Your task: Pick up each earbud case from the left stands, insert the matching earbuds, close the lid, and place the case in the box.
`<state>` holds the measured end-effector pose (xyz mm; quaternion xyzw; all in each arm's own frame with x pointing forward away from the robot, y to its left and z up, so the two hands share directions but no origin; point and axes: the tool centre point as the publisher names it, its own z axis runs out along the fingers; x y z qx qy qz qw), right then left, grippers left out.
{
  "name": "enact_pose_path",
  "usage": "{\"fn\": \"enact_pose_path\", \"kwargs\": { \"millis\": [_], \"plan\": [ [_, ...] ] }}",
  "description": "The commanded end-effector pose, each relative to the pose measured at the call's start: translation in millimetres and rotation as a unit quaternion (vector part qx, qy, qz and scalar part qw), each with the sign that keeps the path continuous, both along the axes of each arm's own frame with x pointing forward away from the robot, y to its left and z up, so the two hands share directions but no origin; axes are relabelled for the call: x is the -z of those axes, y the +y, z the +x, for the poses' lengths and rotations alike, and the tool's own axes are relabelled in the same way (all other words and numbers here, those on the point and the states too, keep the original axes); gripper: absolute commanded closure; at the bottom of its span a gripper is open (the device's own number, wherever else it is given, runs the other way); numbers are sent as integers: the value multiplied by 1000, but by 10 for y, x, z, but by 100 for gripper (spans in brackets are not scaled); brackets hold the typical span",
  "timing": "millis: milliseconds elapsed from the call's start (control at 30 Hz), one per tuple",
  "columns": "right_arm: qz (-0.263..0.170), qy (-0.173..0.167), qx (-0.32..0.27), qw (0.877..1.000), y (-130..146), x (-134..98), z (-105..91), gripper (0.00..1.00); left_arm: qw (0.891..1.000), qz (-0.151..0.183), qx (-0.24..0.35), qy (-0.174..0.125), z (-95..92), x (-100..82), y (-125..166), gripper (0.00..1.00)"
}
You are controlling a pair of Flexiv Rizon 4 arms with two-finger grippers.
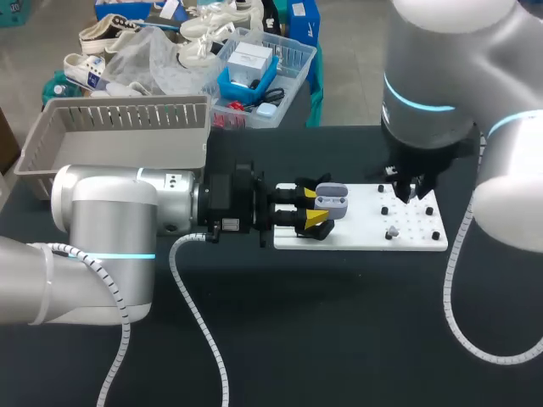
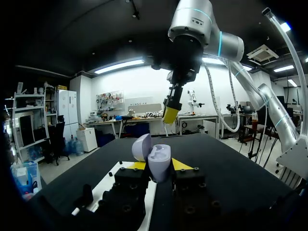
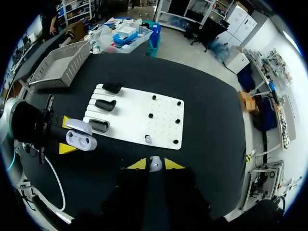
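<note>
Left claw (image 1: 316, 207) is clenched on the case (image 1: 333, 201), one yellow tip on each side of it; the lid (image 2: 142, 146) stands open and tipped back, and from the right wrist view two dark sockets show in the body. Right claw (image 3: 154, 165) grips a small pale bud (image 3: 154, 162) between its tips (we take it for a bud; it is too small to be sure).

We see a black table (image 1: 339, 331) with a white board (image 1: 356, 236) lying flat on it; three black stands (image 3: 105, 104) sit in a row at the board's left end; small black pegs (image 3: 150, 115) dot its right half; a spare bud (image 3: 148, 139) stands on the board near its front edge. A grey slatted box (image 1: 119, 127) sits at the table's far left corner, well apart from the board.

The case is held off the table at the board's left end, just beside the nearest stand; our left arm lies level, coming in from the left. Our right claw hangs above the board's right part, pointing down, well apart from the case; from the left wrist view it hangs ahead of and above the open case.
</note>
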<state>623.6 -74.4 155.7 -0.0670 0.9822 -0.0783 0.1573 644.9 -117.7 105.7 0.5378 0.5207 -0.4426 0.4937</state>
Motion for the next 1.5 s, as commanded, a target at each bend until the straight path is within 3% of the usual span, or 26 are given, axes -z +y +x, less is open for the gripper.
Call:
{"fn": "enact_pose_path", "kwargs": {
  "millis": [33, 200, 600, 833, 900, 1500],
  "plan": [
    [-2, 9, 6, 1000, 99, -90, -69, 100, 1000, -1, -1, -1, 1, 8, -4, 100],
    [-8, 19, 3, 1000, 237, -148, -138, 100, 1000, -1, -1, -1, 1, 8, -4, 100],
    [9, 2, -23, 1000, 581, -275, -165, 100, 1000, -1, -1, -1, 1, 8, -4, 100],
    [19, -30, -44, 998, 712, -340, -166, 100, 1000, -1, -1, -1, 1, 8, -4, 100],
    [29, -45, -49, 997, 728, -369, -185, 100, 1000, -1, -1, -1, 1, 8, -4, 100],
    [29, -45, -49, 997, 728, -369, -185, 100, 1000, -1, -1, -1, 1, 8, -4, 100]
  ]
}}
